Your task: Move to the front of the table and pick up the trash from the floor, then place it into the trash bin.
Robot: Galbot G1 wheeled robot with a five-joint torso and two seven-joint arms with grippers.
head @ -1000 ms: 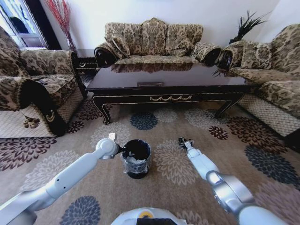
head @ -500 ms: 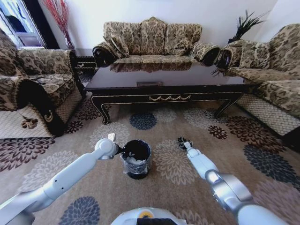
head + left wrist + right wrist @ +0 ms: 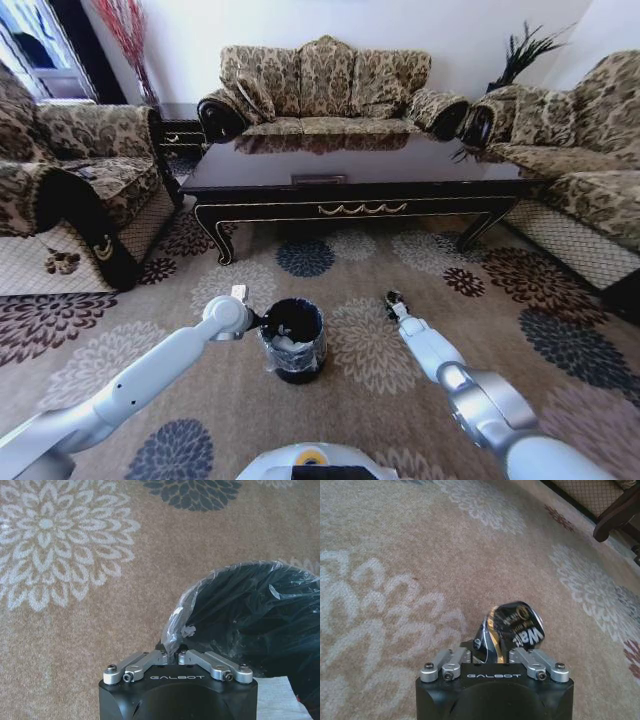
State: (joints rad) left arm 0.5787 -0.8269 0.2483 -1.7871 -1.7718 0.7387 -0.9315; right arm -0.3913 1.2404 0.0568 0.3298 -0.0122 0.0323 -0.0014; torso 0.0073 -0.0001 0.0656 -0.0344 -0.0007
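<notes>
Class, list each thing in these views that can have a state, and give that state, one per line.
Trash bin: upright on the carpet, lined with plastic, white paper inside.
Left gripper: jaws shut on the bin liner's edge.
Right gripper: jaws closing on a dark wrapper on the carpet.
Table: standing beyond the bin.

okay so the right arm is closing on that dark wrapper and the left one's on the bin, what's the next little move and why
Probably finish closing the right tool on the dark wrapper, then lift it. It is closing on the dark wrapper on the floor, off to the bin's right. The left tool grips the liner at the rim, and the mouth looks open.
</notes>
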